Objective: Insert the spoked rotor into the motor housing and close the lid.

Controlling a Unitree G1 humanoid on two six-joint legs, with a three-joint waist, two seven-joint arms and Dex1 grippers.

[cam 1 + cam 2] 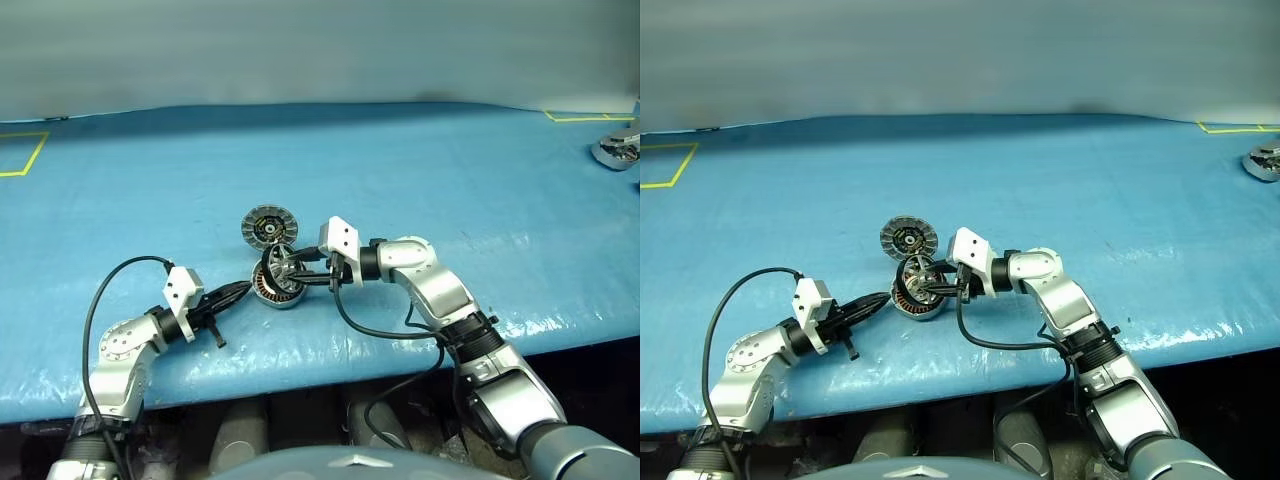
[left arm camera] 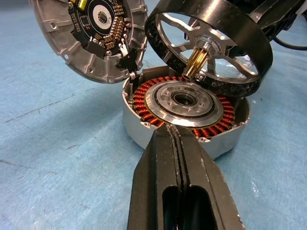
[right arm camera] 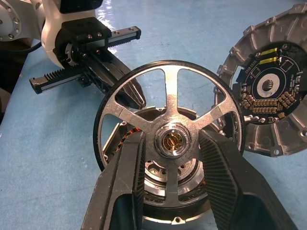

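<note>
Right pincer point(image 3: 169, 167): its two ribbed black fingers point(image 3: 218, 167) stand partly apart and clamp the spoked rotor point(image 3: 169, 136) by the hub, one finger on each side, passing between the spokes. The rotor is held tilted on edge, its dark outer rim and silver spokes facing the right wrist view, its brass-coloured shaft pointing down at an angle toward the motor housing point(image 2: 187, 112). The rotor hangs just above the housing's open mouth and is not seated; in the left wrist view its lower rim comes close to the housing's far wall, though contact cannot be judged.

Left pincer point(image 2: 175, 143): fingers pressed together with nothing between them. Its tips lie at the near rim of the housing, over the edge of the copper windings; whether they press on it cannot be told.

Motor housing: a short silver cup resting on the blue tabletop point(image 1: 420, 170), with copper-brown windings ringing a pale centre with a dark bore.

Lid point(image 1: 269, 226): swung open on its hinge at the housing's far side, standing tilted up, its inner face showing a dark circuit board with small components and a ribbed grey border.

Far right edge of the tabletop: another silver metal part point(image 1: 618, 148), well apart from the work. Yellow tape markings point(image 1: 25, 155) lie at the far corners.
</note>
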